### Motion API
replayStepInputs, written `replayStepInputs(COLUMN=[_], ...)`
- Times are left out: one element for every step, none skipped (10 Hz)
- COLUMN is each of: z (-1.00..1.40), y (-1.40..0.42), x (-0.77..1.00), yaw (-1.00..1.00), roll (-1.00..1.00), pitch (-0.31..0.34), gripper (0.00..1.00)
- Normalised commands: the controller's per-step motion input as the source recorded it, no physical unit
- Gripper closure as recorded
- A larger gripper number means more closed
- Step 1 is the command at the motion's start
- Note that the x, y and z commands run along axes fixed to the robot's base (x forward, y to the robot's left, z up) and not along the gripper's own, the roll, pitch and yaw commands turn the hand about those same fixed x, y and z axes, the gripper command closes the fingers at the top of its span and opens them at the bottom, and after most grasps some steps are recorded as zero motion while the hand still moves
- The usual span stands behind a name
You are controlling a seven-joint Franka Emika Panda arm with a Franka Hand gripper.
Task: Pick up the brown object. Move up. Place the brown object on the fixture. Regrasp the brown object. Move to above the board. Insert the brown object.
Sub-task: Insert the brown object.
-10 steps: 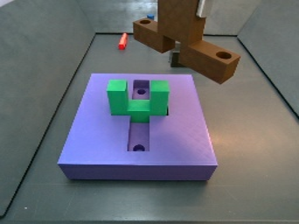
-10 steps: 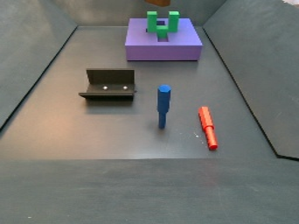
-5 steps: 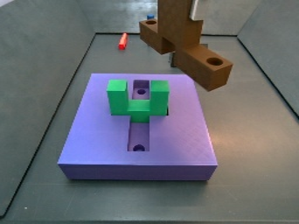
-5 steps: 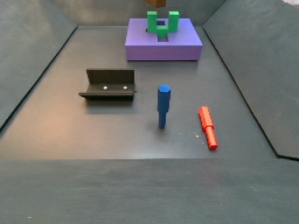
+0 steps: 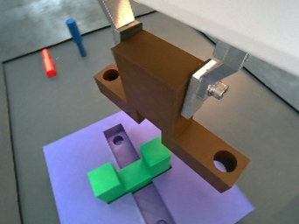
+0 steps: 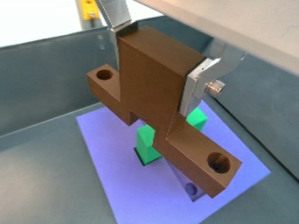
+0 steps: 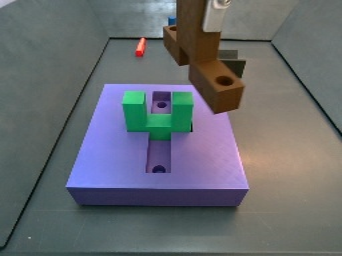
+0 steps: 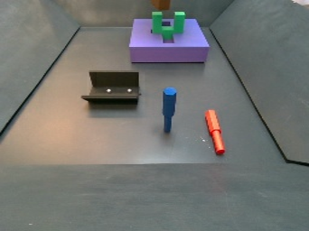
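Above the flat lavender-purple rectangular board (image 7: 158,140), the gripper (image 5: 163,63) has its silver fingers (image 5: 201,80) clamped on the raised block of the light-brown bar with end holes (image 7: 203,62), aloft near the bright green U-shaped block (image 7: 156,110). On the grey floor (image 8: 121,131): dark fixture (image 8: 114,87), blue peg (image 8: 169,108), red peg (image 8: 215,131).

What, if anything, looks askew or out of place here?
Nothing stands out. The gripper holds the brown object in the air above the board; the fixture sits upright on the floor.
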Motion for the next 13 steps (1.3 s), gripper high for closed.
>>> replayStepInputs(z=[-0.15, -0.17, -0.15, -0.17, -0.20, -0.22, -0.19, -0.22, -0.21, -0.18, -0.16, -0.13, -0.08], y=[0.00, 0.00, -0.01, 0.00, 0.00, -0.04, -0.05, -0.10, -0.13, -0.09, -0.06, -0.03, 0.00], x=[-0.15, -0.18, -0.16, -0.17, -0.20, -0.13, -0.07, -0.11, 0.00, 0.00, 0.00, -0.01, -0.05], yaw=[-0.50, -0.39, -0.31, -0.24, -0.17, -0.26, -0.34, -0.27, -0.33, -0.46, -0.45, -0.41, -0.37], roll=[0.10, 0.02, 0.00, 0.00, -0.06, -0.08, -0.06, -0.11, -0.09, -0.07, -0.06, -0.04, 0.00], pitch=[0.087, 0.029, 0.000, 0.000, -0.013, -0.006, 0.000, -0.046, -0.023, 0.000, 0.000, 0.000, 0.000], gripper=[1.00, 1.00, 1.00, 1.00, 1.00, 1.00, 1.00, 1.00, 1.00, 1.00, 1.00, 1.00, 1.00])
